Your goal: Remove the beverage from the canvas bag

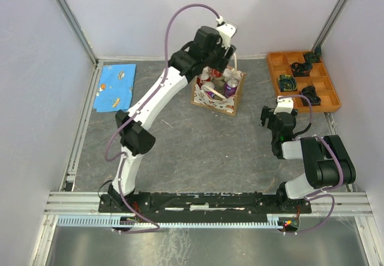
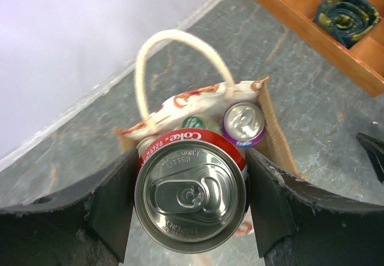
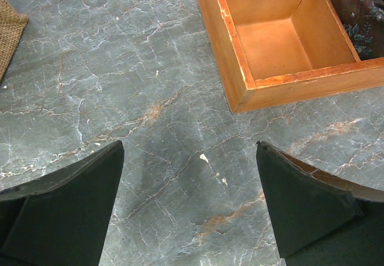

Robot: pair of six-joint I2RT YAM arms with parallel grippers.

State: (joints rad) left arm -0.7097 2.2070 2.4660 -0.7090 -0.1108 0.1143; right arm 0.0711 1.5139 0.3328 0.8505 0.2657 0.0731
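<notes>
Your left gripper (image 2: 192, 209) is clamped on a Coke can (image 2: 191, 197), one finger (image 2: 117, 209) pressed against each side of it; the can is tilted, its silver top facing the wrist camera; it sits directly over the bag (image 1: 210, 102), and its base is hidden, so you cannot tell whether it is clear of the rim. Behind the can, inside the bag, you have a purple can (image 2: 243, 123) against the right wall and a green-topped item (image 2: 195, 122) just beside it; one cream handle (image 2: 174, 44) arches up at the far side. Your right gripper (image 3: 191, 206) is spread wide and holds nothing; it hangs over the bare table (image 3: 120, 68), near the corner of the tray (image 3: 240, 86); rolled cloths (image 2: 348, 17) lie in some tray compartments. A blue cloth (image 1: 116, 86) lies flat at the far left, well apart from the bag.
</notes>
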